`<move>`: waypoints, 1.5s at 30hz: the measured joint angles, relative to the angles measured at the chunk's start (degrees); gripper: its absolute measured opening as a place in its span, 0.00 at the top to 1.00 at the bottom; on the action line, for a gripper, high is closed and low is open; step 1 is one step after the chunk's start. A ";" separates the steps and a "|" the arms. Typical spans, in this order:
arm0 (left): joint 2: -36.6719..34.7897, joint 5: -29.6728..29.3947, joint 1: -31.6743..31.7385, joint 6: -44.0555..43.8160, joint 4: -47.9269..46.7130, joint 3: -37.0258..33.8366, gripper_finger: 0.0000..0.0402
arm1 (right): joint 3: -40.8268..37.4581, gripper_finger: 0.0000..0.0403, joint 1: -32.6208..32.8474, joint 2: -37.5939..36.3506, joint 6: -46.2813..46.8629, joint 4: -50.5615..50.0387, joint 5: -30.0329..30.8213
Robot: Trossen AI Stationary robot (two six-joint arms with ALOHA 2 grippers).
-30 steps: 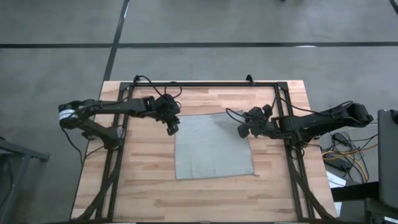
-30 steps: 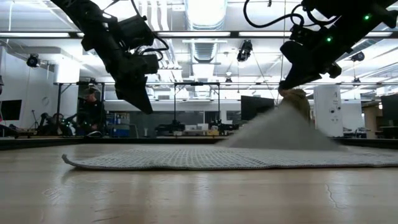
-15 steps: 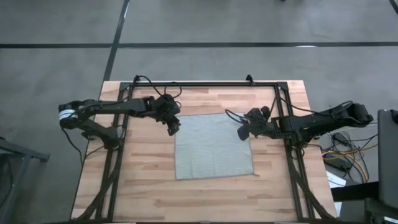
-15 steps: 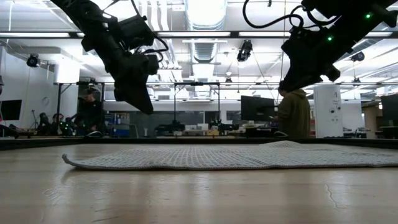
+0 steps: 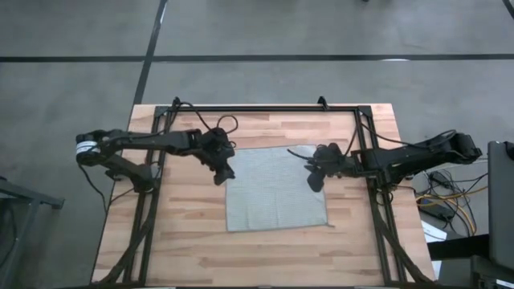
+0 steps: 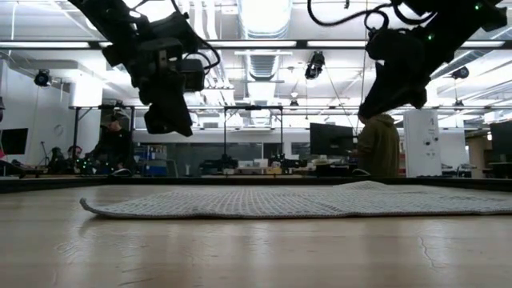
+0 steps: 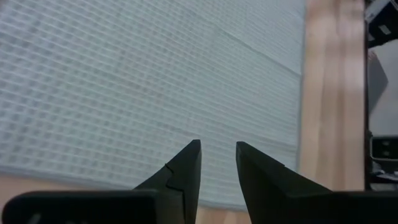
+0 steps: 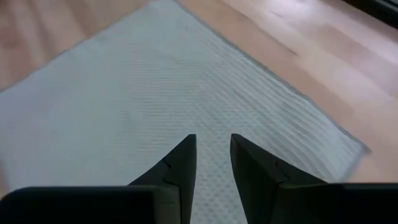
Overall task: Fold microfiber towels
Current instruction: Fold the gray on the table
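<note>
Lying flat mid-table, the grey-blue microfiber towel (image 5: 275, 189) is 1 roughly square cloth with a fine grid weave on the pale wooden table (image 5: 185, 241). Above its left edge hovers the left gripper (image 5: 222, 173), fingers slightly parted, empty. Above its right edge, the right gripper (image 5: 315, 181) likewise grasps nothing.

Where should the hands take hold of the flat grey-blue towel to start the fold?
Probably the two near corners of the light grey-blue microfiber towel, pinched from above. It lies flat, and the left hand and right hand hover open above its sides.
</note>
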 joint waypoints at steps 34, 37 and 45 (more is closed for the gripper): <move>-0.09 -21.58 -27.65 -2.01 2.58 6.92 0.75 | 20.28 0.79 17.25 0.15 -4.04 -16.31 -11.43; -0.07 -21.58 -28.56 -4.95 2.47 6.71 0.75 | 20.60 0.79 19.11 0.17 -1.34 -16.32 -11.46; 0.00 -24.92 -31.58 -6.14 2.72 6.67 0.75 | 16.49 0.77 22.60 0.22 8.35 -16.37 -12.10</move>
